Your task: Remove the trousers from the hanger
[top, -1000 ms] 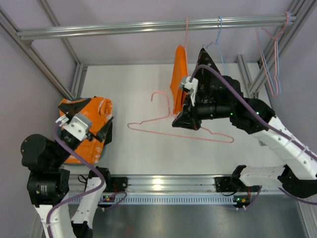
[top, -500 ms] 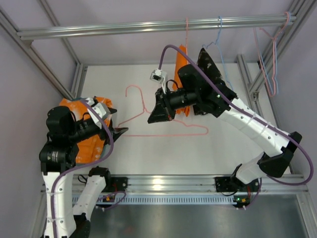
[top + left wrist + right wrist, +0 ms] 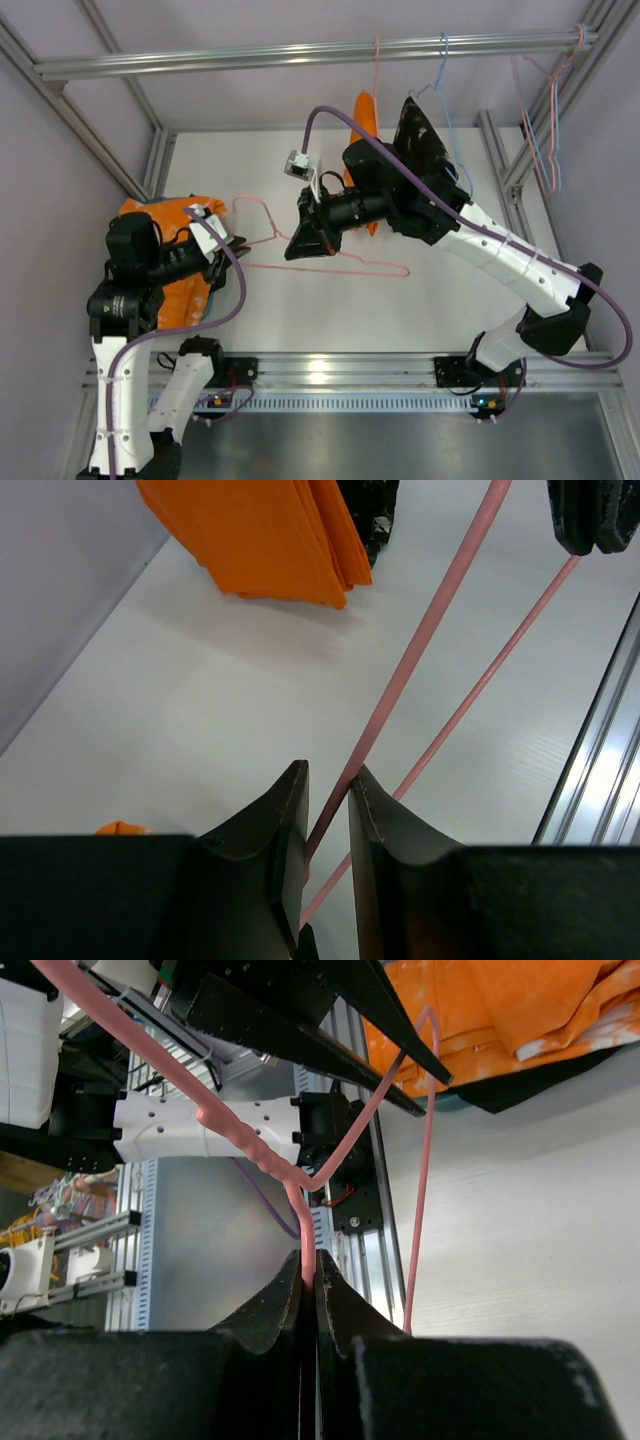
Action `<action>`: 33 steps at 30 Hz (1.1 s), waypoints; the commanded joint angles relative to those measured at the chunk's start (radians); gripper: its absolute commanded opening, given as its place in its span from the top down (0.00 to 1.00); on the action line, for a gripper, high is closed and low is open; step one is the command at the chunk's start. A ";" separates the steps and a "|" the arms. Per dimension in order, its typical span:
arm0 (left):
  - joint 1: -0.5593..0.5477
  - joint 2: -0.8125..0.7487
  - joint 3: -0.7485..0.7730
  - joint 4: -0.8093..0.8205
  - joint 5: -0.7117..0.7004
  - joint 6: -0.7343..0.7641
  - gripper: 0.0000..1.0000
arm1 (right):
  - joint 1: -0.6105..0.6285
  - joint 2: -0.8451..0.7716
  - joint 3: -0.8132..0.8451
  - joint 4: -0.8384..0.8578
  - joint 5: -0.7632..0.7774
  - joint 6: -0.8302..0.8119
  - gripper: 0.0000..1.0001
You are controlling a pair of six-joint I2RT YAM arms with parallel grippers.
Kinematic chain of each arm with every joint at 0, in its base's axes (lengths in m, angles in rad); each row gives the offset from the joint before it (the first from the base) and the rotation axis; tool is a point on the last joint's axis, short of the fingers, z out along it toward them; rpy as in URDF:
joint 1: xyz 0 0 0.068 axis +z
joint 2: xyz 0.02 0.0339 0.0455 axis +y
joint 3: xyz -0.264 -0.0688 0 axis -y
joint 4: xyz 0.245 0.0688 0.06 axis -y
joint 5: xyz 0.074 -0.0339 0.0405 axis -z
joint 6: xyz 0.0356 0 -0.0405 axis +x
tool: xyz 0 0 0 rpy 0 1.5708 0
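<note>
Left wrist view: left jaws were seen narrowed around the hanger (image 3: 437,600) wire, clamp unconfirmed; right jaws were shut on its neck. The trousers (image 3: 185,298) were heaped at counter (image 3: 400,310) left, off the hanger. Left clamp should probably be completed before any release.

The left gripper (image 3: 328,805) shows as two black fingers at 6 o'clock. The thin pink wire hanger (image 3: 420,650) runs up from between them towards 1 o'clock. The wire touches the right finger, and a thin gap shows by the left one. A second pink wire runs just beside it. Bright orange cloth (image 3: 265,535) sits at 11 o'clock above the white table (image 3: 180,710). A shiny metal rail (image 3: 600,770) is at 3 o'clock.
</note>
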 commanded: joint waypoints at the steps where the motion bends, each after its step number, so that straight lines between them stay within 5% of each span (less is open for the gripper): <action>1: 0.002 -0.024 0.011 0.034 0.018 -0.004 0.96 | 0.021 -0.028 0.046 -0.044 0.046 -0.061 1.00; 5: 0.002 -0.037 0.017 0.034 0.006 -0.026 1.00 | 0.017 -0.067 0.031 -0.076 0.091 -0.108 0.94; 6: 0.002 -0.040 0.024 0.034 0.003 -0.042 1.00 | 0.016 -0.076 0.032 -0.093 0.132 -0.124 0.71; 9: 0.002 -0.032 0.039 0.032 -0.007 -0.079 1.00 | 0.008 -0.116 0.033 -0.144 0.228 -0.220 0.30; 12: 0.002 -0.028 0.042 0.032 -0.023 -0.107 1.00 | 0.008 -0.160 0.036 -0.213 0.327 -0.317 0.22; 15: 0.002 -0.024 0.034 0.034 -0.025 -0.112 1.00 | 0.007 -0.198 0.051 -0.306 0.359 -0.407 0.01; 23: 0.002 -0.061 -0.002 0.032 -0.030 0.009 1.00 | 0.007 -0.119 0.248 -0.636 0.347 -0.521 0.01; 27: 0.002 -0.101 -0.019 0.035 -0.050 0.098 1.00 | 0.005 -0.044 0.318 -0.763 0.249 -0.533 0.25; 33: 0.002 -0.138 -0.018 0.034 -0.063 0.174 1.00 | -0.027 -0.011 0.290 -0.802 0.143 -0.497 0.45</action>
